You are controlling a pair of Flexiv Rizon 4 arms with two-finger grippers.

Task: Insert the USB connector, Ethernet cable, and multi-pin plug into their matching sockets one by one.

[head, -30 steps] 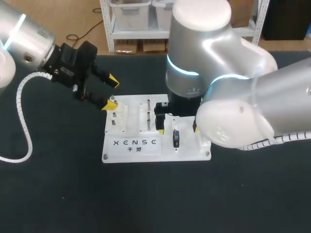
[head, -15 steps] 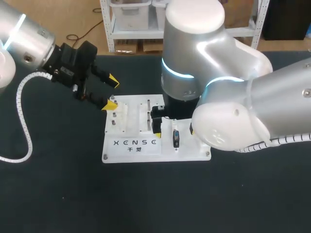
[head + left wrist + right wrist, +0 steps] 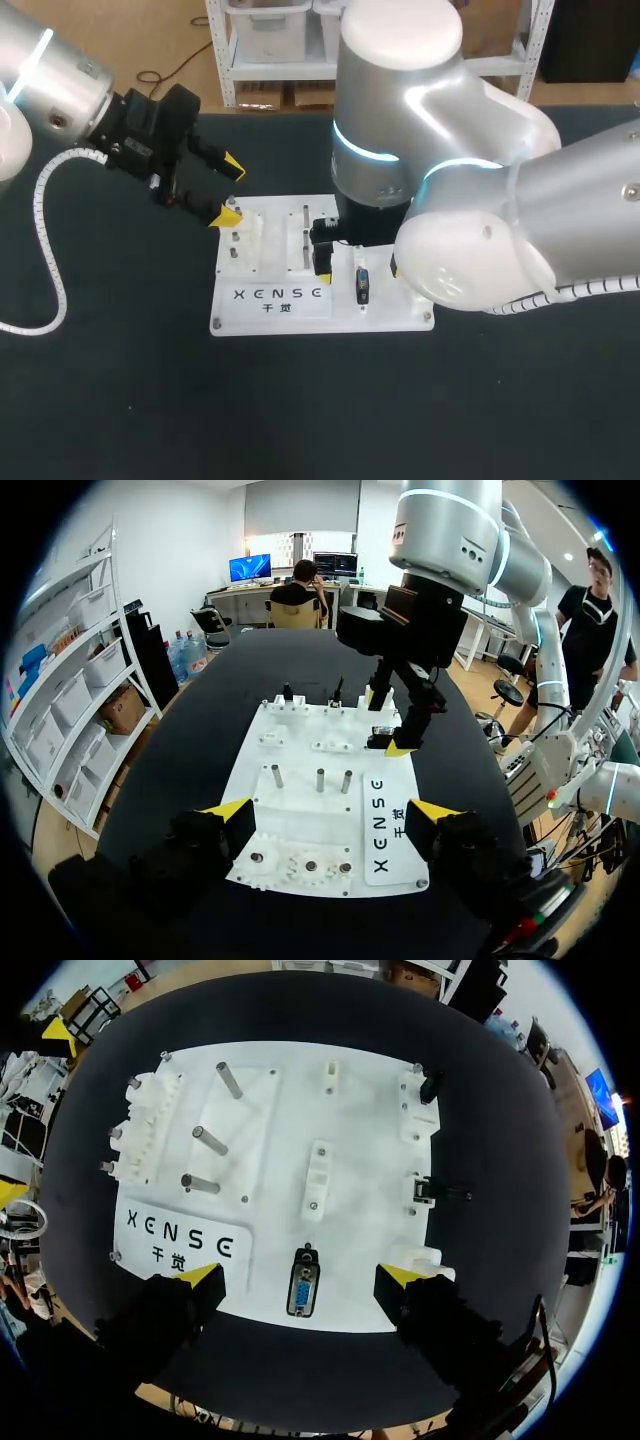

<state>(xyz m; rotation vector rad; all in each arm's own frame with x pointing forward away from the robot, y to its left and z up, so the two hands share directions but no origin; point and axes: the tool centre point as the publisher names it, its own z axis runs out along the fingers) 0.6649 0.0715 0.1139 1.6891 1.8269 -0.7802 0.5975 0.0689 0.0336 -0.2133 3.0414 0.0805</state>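
- Black tabletop (image 3: 120, 400) carrying one white rectangular plastic board (image 3: 390, 310) with pegs and sockets.
- Left tool (image 3: 228, 190): hovers at the board's far left corner. Fingers spread wide, nothing between them. No shift across the last second.
- Three upright metal pegs (image 3: 205, 1140) stand on the board's left half. They are not part of this task.
- Grey-blue multi-pin plug (image 3: 362, 286): lies flat on the board near its front edge, right of the printed label. It is not in any socket.
- Right tool (image 3: 299, 1276): directly above that plug, a yellow tip on either side. The fingers are wide apart, touch nothing and hold nothing.
- Right arm (image 3: 470, 200): a second ago it sat slightly further right. It slid left, then held for the last half second.
- Reading: the tool has centred over the plug, so descent and grasp look next. No insertion is visible yet.
- Small dark fittings (image 3: 428, 1088) sit along the board's right edge. They are too small to tell USB from Ethernet.
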